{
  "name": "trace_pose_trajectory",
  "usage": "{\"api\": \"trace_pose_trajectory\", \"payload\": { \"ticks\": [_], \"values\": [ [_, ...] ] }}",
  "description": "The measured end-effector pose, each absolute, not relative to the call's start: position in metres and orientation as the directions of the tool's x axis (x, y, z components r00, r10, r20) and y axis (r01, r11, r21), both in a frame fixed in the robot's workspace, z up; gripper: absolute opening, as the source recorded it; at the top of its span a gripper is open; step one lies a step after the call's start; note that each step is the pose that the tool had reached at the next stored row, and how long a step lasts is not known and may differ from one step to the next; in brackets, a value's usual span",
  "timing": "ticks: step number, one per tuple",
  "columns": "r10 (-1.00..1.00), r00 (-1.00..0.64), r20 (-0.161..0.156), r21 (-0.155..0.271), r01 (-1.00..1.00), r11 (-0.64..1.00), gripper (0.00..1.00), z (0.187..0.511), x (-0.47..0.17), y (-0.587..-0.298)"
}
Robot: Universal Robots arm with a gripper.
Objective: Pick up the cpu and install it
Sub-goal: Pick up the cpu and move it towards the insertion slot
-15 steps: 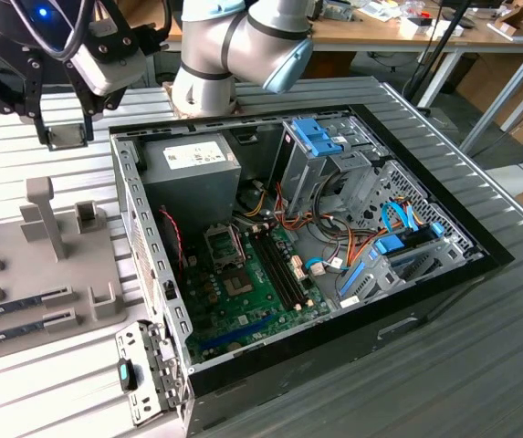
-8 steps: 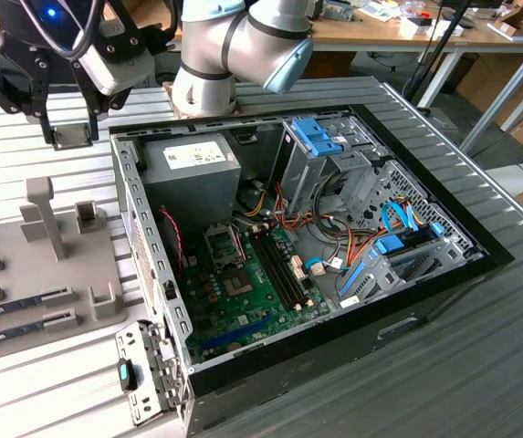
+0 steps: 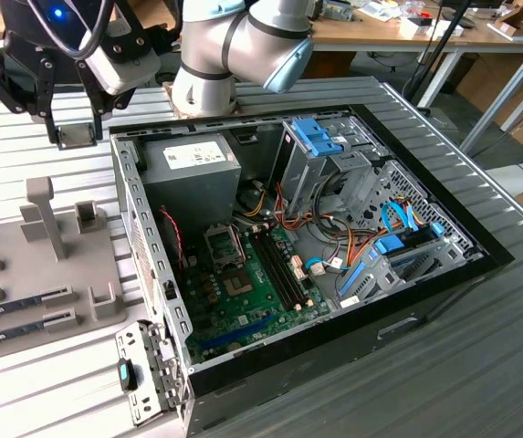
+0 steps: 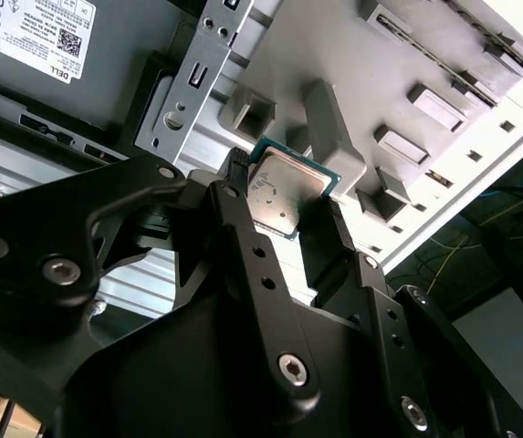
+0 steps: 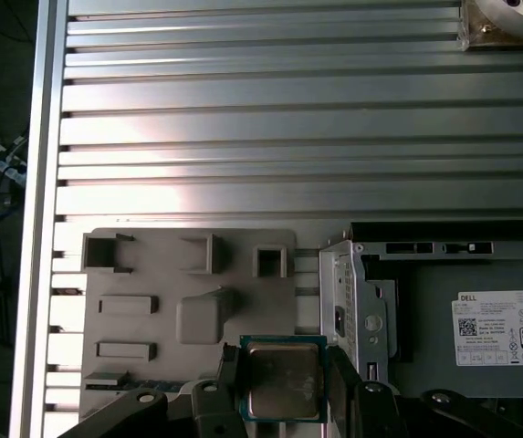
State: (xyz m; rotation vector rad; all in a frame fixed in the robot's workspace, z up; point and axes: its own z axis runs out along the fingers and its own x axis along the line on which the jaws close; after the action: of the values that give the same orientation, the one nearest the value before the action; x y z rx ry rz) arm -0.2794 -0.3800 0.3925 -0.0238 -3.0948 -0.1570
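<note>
Two black fingers (image 4: pixel 243 233) of the gripper (image 4: pixel 284 193) pinch the cpu (image 4: pixel 287 181) by opposite edges. Its silver-grey metal top faces the second wrist view's camera, and its green rim shows at the sides. In the first wrist view the cpu (image 5: pixel 282 381) sits the same way between the fingers (image 5: pixel 341 376). In the exterior view the gripper (image 3: pixel 77 133) hangs in the air with the cpu (image 3: pixel 77 138) clamped at its tip. It is just outside the computer case (image 3: pixel 334 339), off the corner where the power supply (image 3: pixel 191 162) sits, and raised above the table (image 3: pixel 480 365) (a ribbed metal one).

The case lies on its side, open side up. The grey power supply stands against the wall nearest the gripper. Beside it is a metal drive cage (image 3: pixel 320 146) with blue clips. On the case floor lies a green board (image 3: pixel 243 297) with long black memory slots (image 3: pixel 281 269). Red, yellow and orange cables (image 3: pixel 334 242) run between cage and board.

Outside the case, on the gripper's side, a grey fixture plate (image 3: pixel 69 274) lies on the table. It carries upright posts and small pockets, and two memory sticks (image 3: pixel 19 308) lie in slots at its end nearest the exterior view's camera.
</note>
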Motion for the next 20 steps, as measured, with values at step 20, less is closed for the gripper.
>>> {"api": "trace_pose_trajectory", "payload": {
  "ticks": [20],
  "values": [
    [0.013,-0.999,0.043,0.101,0.017,0.995,0.47,0.392,-0.2705,-0.38]
  ]
}}
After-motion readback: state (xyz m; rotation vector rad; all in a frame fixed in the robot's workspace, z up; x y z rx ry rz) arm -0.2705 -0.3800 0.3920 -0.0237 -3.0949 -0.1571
